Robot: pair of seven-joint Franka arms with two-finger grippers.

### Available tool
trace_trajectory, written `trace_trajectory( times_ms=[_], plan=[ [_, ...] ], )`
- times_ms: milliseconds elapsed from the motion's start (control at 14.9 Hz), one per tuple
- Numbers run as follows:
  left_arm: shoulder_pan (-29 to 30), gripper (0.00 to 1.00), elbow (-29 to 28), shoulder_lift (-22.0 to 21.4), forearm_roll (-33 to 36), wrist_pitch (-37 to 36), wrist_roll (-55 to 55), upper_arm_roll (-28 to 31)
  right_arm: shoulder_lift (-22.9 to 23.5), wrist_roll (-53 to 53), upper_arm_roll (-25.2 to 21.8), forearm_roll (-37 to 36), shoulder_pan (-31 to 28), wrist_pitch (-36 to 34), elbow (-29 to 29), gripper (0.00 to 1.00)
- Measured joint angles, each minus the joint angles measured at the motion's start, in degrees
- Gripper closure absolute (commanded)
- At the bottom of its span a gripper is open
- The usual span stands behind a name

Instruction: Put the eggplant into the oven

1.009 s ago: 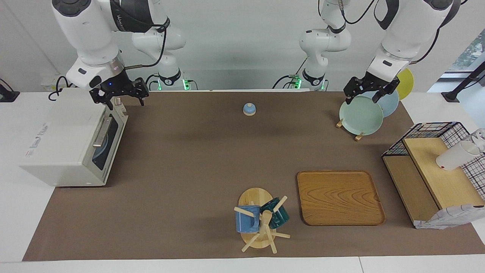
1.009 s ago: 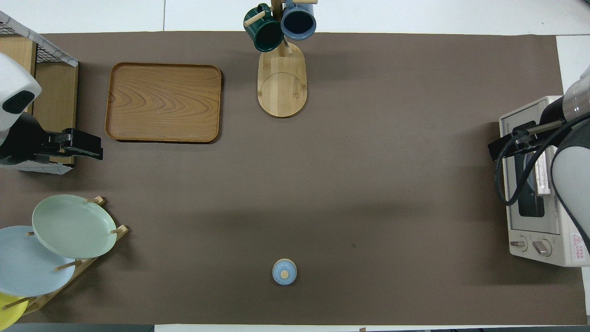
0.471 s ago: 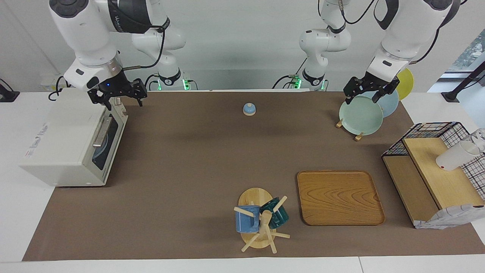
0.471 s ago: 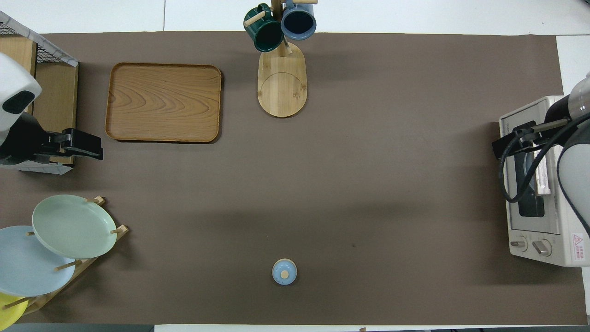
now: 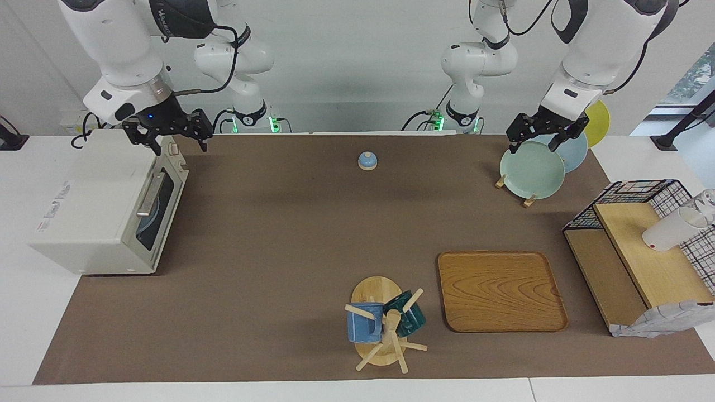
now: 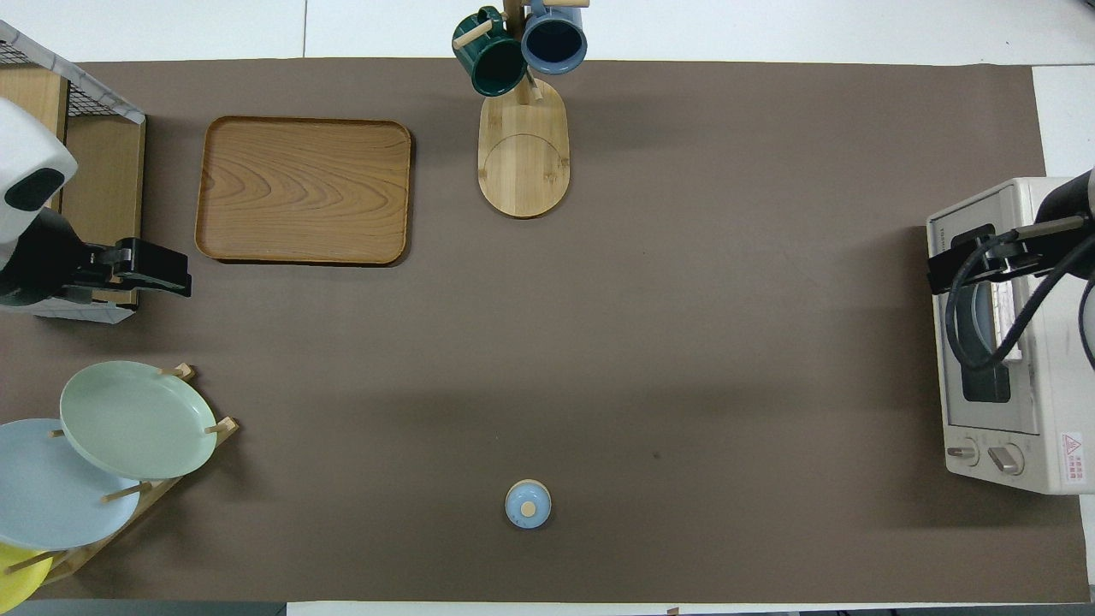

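Note:
The eggplant is out of view in both views. The off-white oven [image 5: 95,206] [image 6: 1018,445] stands at the right arm's end of the table. Its dark glass door [image 5: 152,223] is shut, and a bluish round shape shows through the glass. My right gripper [image 5: 177,146] [image 6: 975,261] hangs open and empty just above the oven's top corner nearest the robots. My left gripper [image 5: 533,146] [image 6: 171,272] waits, open and empty, in the air at the left arm's end, in front of the plates in the facing view.
A plate rack [image 5: 514,184] holds green, blue and yellow plates. A small blue knobbed lid [image 5: 367,161] sits near the robots. A wooden tray [image 5: 500,290], a mug tree [image 5: 382,329] with two mugs and a wire basket shelf [image 5: 625,192] with a white cup [image 5: 670,231] lie farther out.
My right gripper has barely moved over the oven, staying open. The left arm has not moved.

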Motion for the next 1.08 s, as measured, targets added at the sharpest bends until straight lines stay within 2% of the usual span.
trace_trajectory(
  times_ms=[740, 1076],
  plan=[
    [0.0, 0.0, 0.0, 0.0, 0.0, 0.0, 0.0, 0.0, 0.0, 0.0, 0.0, 0.1, -0.4, 0.0, 0.1, 0.0],
    [0.0, 0.0, 0.0, 0.0, 0.0, 0.0, 0.0, 0.0, -0.4, 0.0, 4.1, 0.1, -4.5, 0.0, 0.1, 0.0]
  ],
)
